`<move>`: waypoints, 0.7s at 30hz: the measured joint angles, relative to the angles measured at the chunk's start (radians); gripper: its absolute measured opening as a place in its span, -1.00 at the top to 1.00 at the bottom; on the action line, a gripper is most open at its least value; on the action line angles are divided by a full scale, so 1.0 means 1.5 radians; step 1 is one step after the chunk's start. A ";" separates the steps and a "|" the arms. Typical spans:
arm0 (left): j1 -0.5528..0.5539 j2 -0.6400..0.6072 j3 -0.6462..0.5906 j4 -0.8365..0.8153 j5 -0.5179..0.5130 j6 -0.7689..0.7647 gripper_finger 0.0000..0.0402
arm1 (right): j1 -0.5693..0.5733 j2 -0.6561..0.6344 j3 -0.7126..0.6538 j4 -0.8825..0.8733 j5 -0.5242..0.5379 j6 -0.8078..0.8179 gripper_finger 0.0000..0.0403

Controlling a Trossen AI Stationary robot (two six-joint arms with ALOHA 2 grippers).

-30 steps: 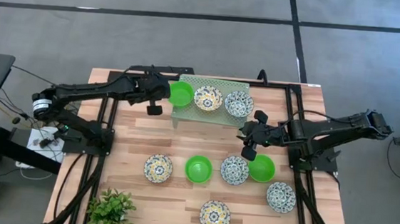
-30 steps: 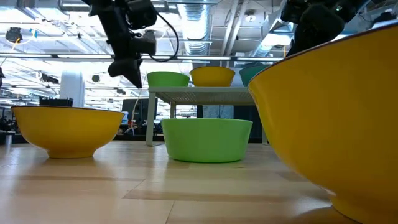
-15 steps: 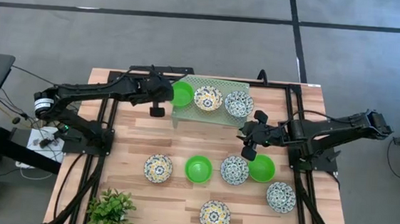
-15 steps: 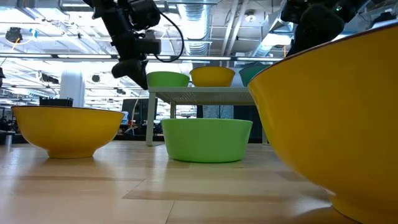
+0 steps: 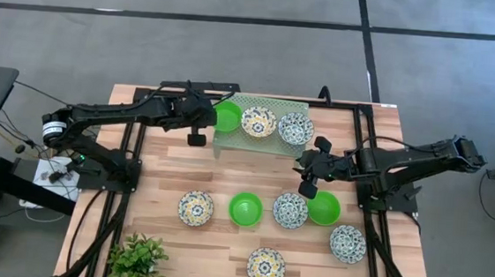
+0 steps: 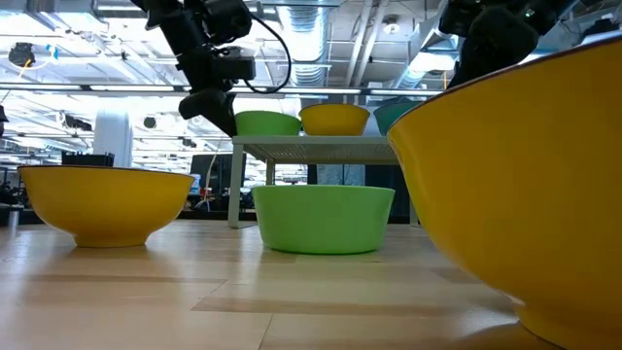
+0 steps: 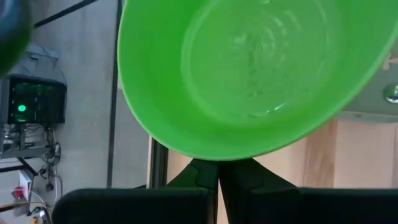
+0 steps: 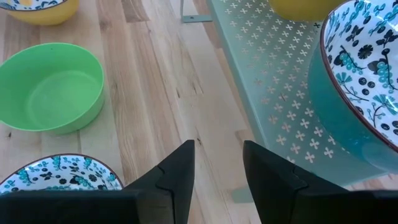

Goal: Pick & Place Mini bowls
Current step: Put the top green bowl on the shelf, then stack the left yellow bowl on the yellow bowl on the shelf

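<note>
Two dark jointed arms, black cable looped beside the left claw [image 6: 216, 105], right claw [image 8: 217, 163] with flat tapered black fingers

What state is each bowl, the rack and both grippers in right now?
Left gripper: shut, empty, beside the rack's left end.
Right gripper: open, empty, over bare table.
Rack: upright, holding three bowls.
Green bowl on rack: upright, empty.
Two patterned bowls on rack: upright.
Two green bowls on table: upright, empty.
Four patterned bowls on table: upright.
</note>
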 joint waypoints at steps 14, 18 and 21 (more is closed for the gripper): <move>-0.027 -0.009 0.000 -0.095 -0.068 -0.102 0.68 | 0.000 0.000 0.000 0.000 0.000 0.001 0.34; -0.076 -0.031 0.000 -0.131 -0.055 -0.162 0.55 | 0.000 0.005 -0.001 -0.001 0.000 0.002 0.34; -0.121 -0.063 0.001 -0.178 0.000 -0.223 0.50 | 0.000 0.011 -0.001 0.001 0.000 0.002 0.34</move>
